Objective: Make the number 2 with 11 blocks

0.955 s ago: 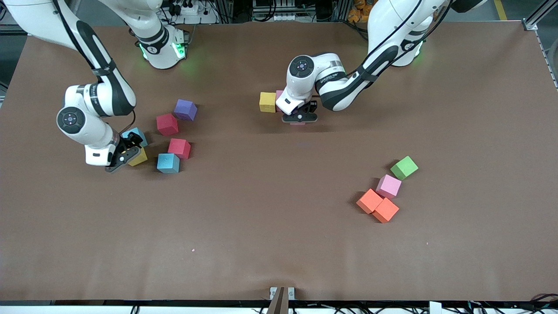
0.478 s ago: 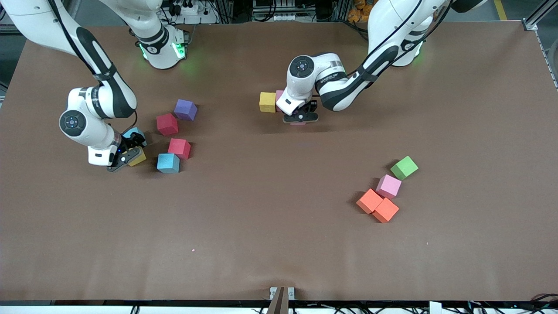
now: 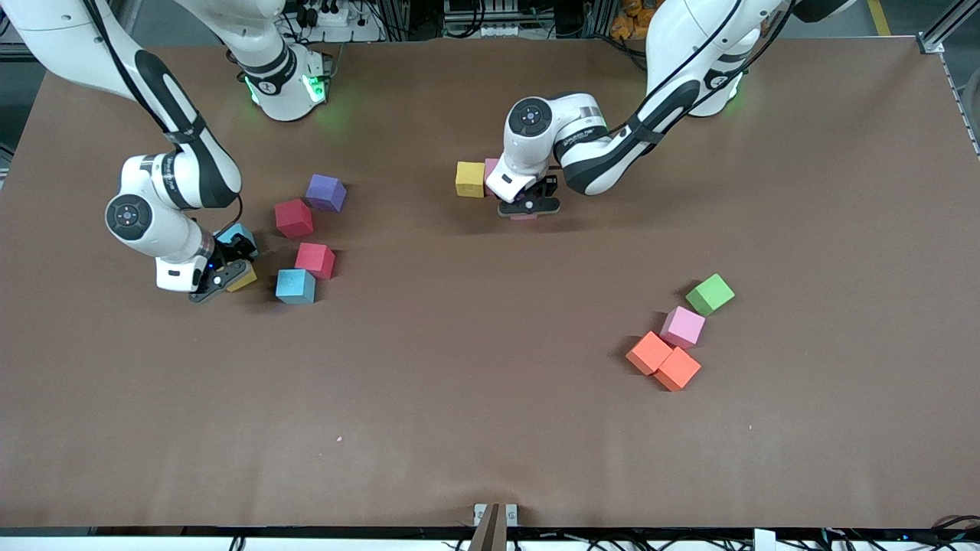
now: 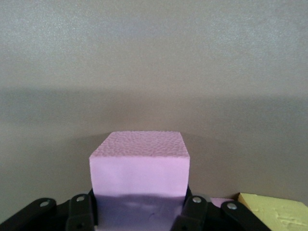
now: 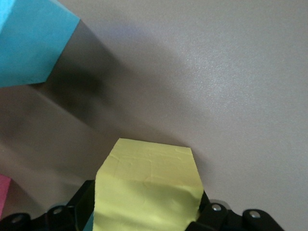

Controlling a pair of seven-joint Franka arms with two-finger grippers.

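My left gripper (image 3: 527, 207) is shut on a pink block (image 4: 139, 166), low over the table's middle. Only a sliver of that pink block (image 3: 524, 216) shows under the hand. Beside it lie a second pink block (image 3: 491, 166), mostly hidden by the wrist, and a yellow block (image 3: 469, 179) touching it. My right gripper (image 3: 232, 269) is closing on another yellow block (image 3: 245, 278), which fills the space between its fingers (image 5: 147, 190). A blue block (image 3: 234, 232) lies right beside that hand.
Near the right gripper lie a purple block (image 3: 326, 192), a dark red block (image 3: 293, 218), a pinkish-red block (image 3: 315, 260) and a blue block (image 3: 295, 285). Toward the left arm's end lie a green cube (image 3: 710, 294), a pink block (image 3: 682, 327) and two orange blocks (image 3: 649, 352).
The right gripper has come down around the yellow block and its fingers are closing in on it. The left arm has stayed still with its pink block.
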